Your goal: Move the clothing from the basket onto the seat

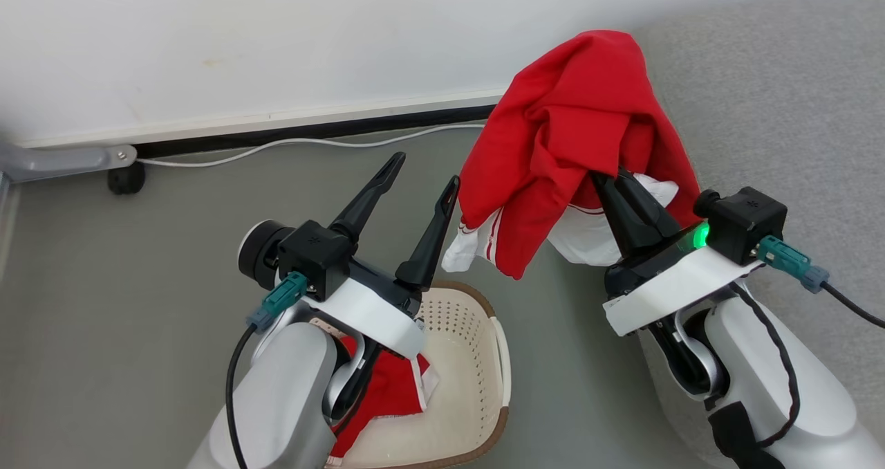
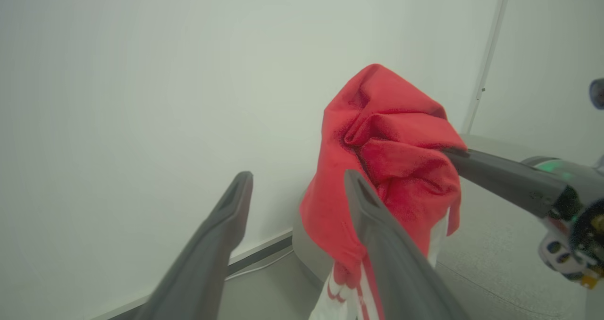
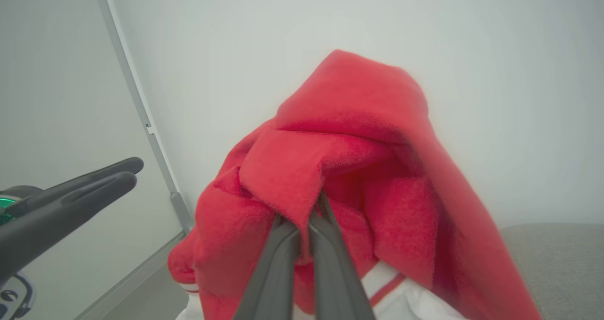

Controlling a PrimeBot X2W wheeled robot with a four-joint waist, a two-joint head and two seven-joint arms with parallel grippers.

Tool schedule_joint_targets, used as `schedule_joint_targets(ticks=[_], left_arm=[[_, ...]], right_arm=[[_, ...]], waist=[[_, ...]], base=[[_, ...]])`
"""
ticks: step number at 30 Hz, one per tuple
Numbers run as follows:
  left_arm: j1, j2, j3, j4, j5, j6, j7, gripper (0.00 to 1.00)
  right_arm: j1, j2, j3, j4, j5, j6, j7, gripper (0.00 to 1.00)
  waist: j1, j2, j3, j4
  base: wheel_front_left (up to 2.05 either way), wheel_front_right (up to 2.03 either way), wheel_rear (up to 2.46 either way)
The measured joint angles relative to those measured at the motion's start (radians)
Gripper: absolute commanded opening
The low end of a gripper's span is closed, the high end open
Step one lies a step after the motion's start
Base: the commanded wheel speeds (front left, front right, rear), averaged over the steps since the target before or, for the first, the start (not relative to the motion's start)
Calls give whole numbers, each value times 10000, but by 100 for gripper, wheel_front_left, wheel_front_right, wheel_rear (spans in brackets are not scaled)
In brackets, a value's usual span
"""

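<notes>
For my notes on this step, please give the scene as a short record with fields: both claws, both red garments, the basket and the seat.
left claw: open, empty, above the basket
right claw: shut on the held garment
held garment: red with white trim, hanging in the air, clear of the basket, near the seat
other garment: red, lies in the basket, partly hidden by the left arm
basket: on the floor, below the left arm
seat: grey, on the robot's right

tips of right fingers inside red clothing; basket and second garment partly behind left forearm
</notes>
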Motion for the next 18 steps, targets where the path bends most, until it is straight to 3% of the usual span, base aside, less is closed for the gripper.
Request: schedule_joint_targets(ticks=[18], left_arm=[[266,10,86,94,357,-182,0,100]], right_arm=[[380,245,-1018,-418,-113,0,0,0]], waist=[[0,0,-211,-1993]], base=[[0,0,0]])
